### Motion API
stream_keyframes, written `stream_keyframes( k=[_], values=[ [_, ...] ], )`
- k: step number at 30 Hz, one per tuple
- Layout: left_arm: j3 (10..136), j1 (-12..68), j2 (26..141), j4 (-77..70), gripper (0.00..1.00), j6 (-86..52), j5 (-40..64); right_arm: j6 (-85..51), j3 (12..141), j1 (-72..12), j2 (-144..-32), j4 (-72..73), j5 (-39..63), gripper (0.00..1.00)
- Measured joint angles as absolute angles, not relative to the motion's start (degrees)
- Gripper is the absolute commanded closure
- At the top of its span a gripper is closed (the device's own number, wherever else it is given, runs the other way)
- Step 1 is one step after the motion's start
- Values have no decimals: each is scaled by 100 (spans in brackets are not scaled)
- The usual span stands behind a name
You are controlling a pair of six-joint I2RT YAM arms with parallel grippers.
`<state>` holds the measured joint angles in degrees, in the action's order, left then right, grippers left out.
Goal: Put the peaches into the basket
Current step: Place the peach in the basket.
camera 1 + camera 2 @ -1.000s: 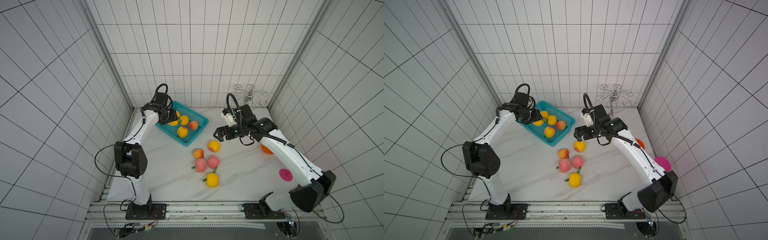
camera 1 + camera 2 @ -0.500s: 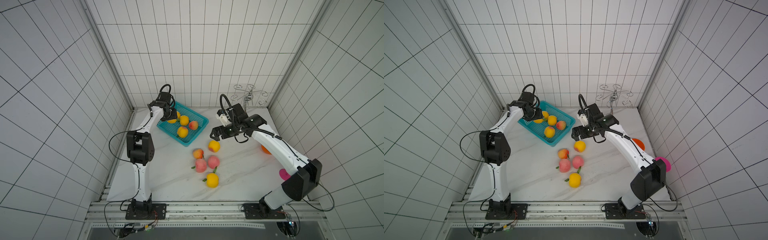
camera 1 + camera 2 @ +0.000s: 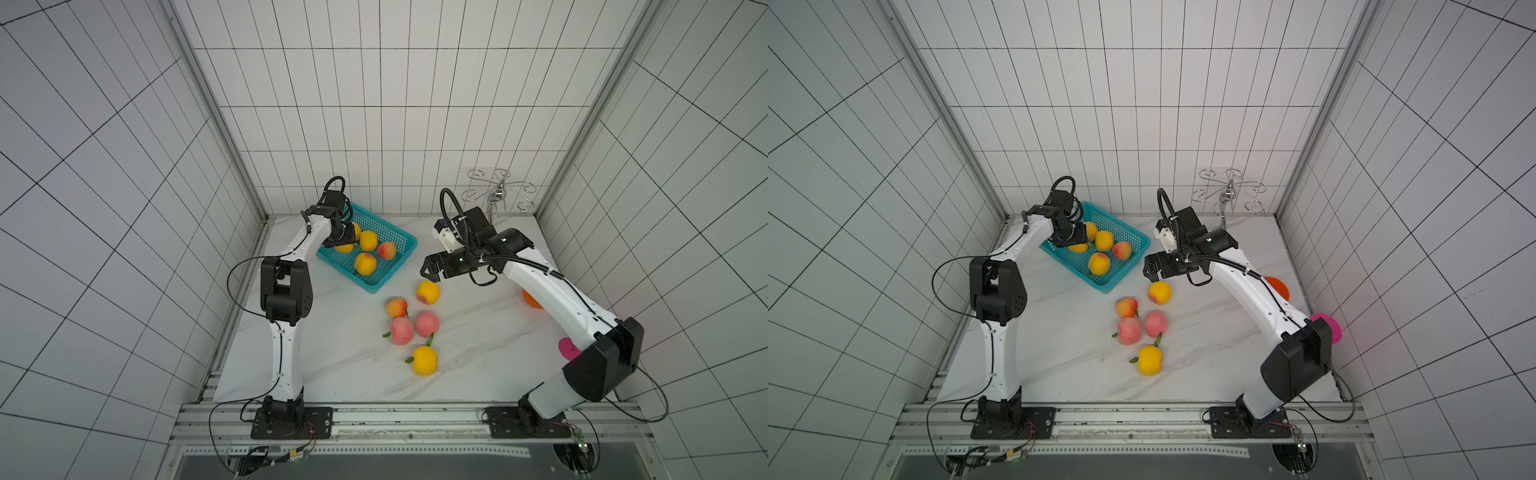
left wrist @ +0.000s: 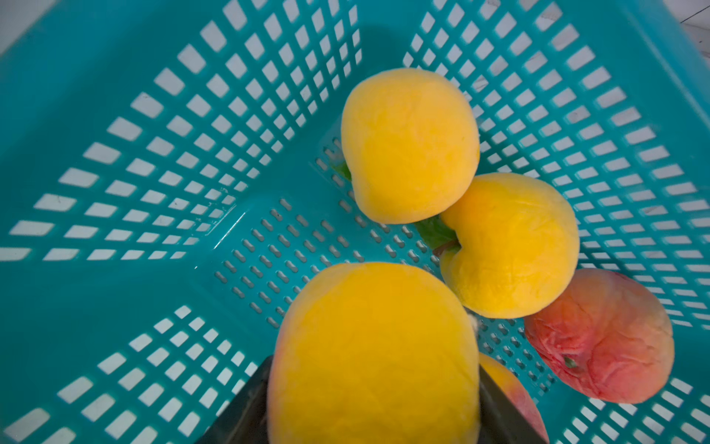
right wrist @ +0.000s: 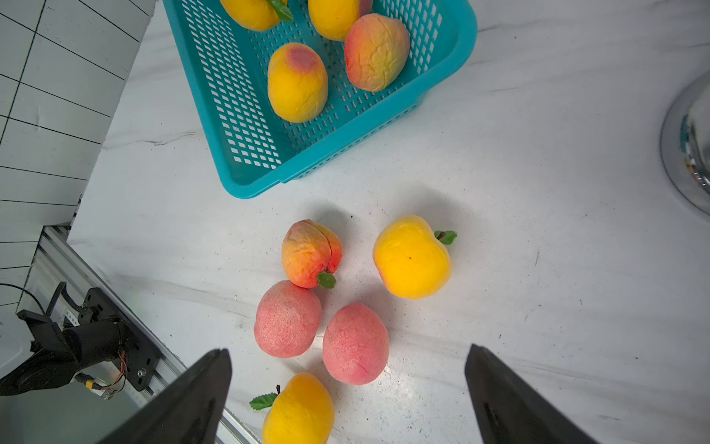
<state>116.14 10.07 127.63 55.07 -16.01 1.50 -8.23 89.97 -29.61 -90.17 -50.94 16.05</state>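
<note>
Hovering over the 9 o'clock corner of the basket, the left gripper is clamping a yellow peach between its fingers, not yet letting go. Over the last second its elbow has been sinking and swinging forward while the hand has been coming down over the basket, so I am reading this as the lowering before a release. The basket is sitting at 11 o'clock on the table; four peaches are already lying inside, three mostly yellow and one reddish, so the held one is becoming the fifth and the job is reaching its halfway mark. Five more are waiting loose near the table's centre: a blushed peach, two pink peaches side by side, a low yellow peach at 6 o'clock of them and a far yellow peach at 12. The right gripper, jaws standing wide and empty, is hanging at 12 o'clock of that far fruit, having barely drifted; it is probably going for that one next. An orange bowl and a pink bowl are sitting at 3 o'clock, partly behind the right arm. No brand, label or writing is showing legibly anywhere.
</note>
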Motion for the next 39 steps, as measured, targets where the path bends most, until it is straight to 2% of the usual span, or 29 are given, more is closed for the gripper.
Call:
stream_keyframes(
  k=[17, 39],
  values=[
    [11614, 1127, 13124, 5505, 35, -1551, 148, -825, 8995, -2958, -9017, -5122, 1603, 1],
    [11581, 1197, 13122, 5507, 20, -1538, 106, -849, 8995, -2770, -9015, -5120, 1577, 1]
  ],
)
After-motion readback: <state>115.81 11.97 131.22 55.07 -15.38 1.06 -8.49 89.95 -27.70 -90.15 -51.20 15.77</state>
